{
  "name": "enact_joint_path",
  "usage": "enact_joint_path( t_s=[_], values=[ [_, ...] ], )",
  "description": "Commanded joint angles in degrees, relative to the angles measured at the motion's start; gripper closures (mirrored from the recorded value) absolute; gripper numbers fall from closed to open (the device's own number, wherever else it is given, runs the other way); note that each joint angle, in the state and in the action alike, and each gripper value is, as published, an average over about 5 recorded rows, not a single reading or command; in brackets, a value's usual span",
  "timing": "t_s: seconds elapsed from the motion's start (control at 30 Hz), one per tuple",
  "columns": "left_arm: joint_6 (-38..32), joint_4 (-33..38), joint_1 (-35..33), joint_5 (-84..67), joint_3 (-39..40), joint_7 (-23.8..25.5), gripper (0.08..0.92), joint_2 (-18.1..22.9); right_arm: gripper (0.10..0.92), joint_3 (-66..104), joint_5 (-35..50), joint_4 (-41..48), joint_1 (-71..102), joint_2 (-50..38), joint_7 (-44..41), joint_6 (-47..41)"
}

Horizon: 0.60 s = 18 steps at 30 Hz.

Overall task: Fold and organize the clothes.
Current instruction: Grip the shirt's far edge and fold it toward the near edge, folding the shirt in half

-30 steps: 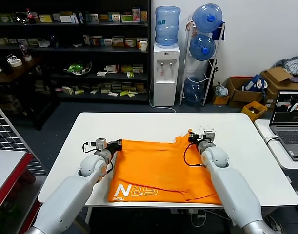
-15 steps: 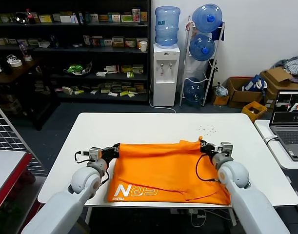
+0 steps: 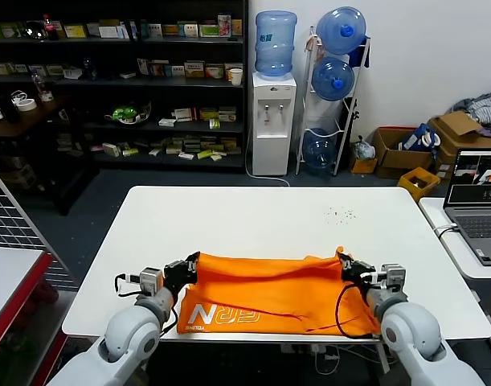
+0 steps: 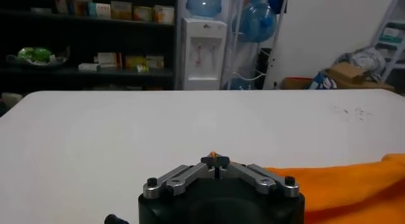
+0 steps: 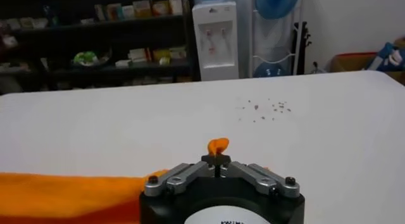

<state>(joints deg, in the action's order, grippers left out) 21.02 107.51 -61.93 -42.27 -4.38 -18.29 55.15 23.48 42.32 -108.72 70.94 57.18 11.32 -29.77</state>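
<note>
— What's around? 
— One laptop (image 3: 478, 201) right, one dispenser (image 3: 274, 100) behind; nothing blocks.
— Grippers? 
— Left gripper (image 3: 190, 264) and right gripper (image 3: 345, 265) each pinch one T-shirt (image 3: 269, 293) at table (image 3: 245, 217) front.

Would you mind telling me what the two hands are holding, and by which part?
Both hold the orange T-shirt by its far edge: the left hand pinches the left corner, the right hand the right corner.

A white tabletop (image 3: 253, 217) stands on a grey floor (image 3: 108, 193). Behind it, dark shelves (image 3: 116, 80) hold boxed goods beside a white water dispenser (image 3: 274, 121), a rack of blue water bottles (image 3: 333, 80), cardboard boxes (image 3: 398, 149) and a white wall (image 3: 422, 48).
</note>
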Motion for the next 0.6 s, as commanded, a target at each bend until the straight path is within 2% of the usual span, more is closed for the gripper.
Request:
enact_joint_path(
  t_s=[0.03,0.13,0.27,0.6],
  values=[
    [-1.1,5.9,-7.8,1.1,-0.7,-1.4,0.910,-0.9,0.901,2.5,0.0,-8.0,10.0,-1.9,0.3,-0.6],
    [-2.6,6.6,-10.2,3.4,-1.2,-0.8,0.908,-0.6,0.897,2.9,-1.0,-8.4,11.4,-2.5,-1.1,-0.5],
    [-3.5,6.9,-12.6,5.3,-1.8,-0.1,0.860,-0.5,0.823,3.4,-1.7,-8.8,12.5,-2.5,-1.5,-0.3],
    [-4.2,4.7,-13.8,6.3,-3.3,-0.3,0.558,1.7,0.555,5.4,-3.2,-8.0,13.4,-1.1,-0.8,1.1]
  ],
)
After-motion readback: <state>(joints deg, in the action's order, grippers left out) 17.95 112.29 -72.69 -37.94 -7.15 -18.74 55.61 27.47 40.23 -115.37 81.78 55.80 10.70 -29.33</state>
